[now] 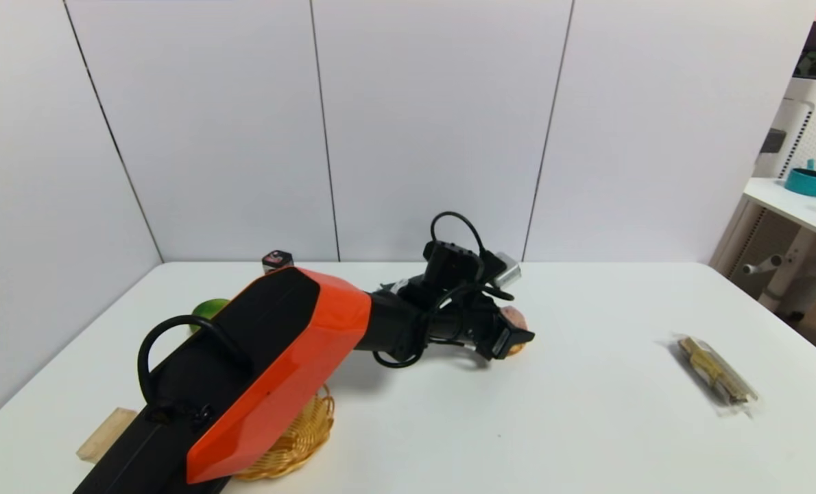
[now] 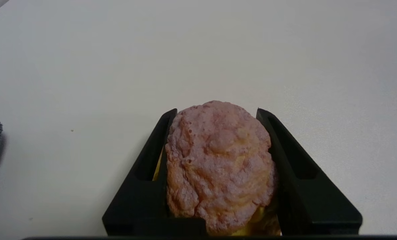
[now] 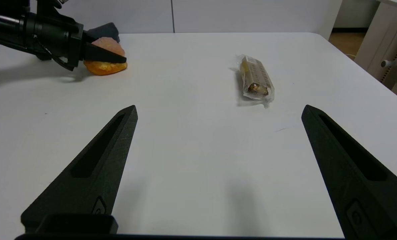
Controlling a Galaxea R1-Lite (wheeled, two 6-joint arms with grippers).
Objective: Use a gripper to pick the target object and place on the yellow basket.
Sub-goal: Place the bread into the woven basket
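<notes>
While gripping the bun (image 2: 218, 163), left hand (image 2: 217, 113) shows no lettering.

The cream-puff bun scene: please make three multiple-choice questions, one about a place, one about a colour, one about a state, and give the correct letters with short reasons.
1. Where is the yellow basket?
A. on the table near the robot, partly under the left arm
B. at the far right table edge
C. on the side shelf

2. What colour is the round fruit behind the left arm?
A. red
B. green
C. purple

3. What is the state of the left gripper?
A. wide open over bare table
B. shut on the wrapped snack
C. shut on the bun

Answers: 1 A, the yellow basket shows from below the arm. 2 B, the fruit is green. 3 C, the left gripper has both fingers against the bun; the right gripper is open, and the wrapped snack lies untouched.
</notes>
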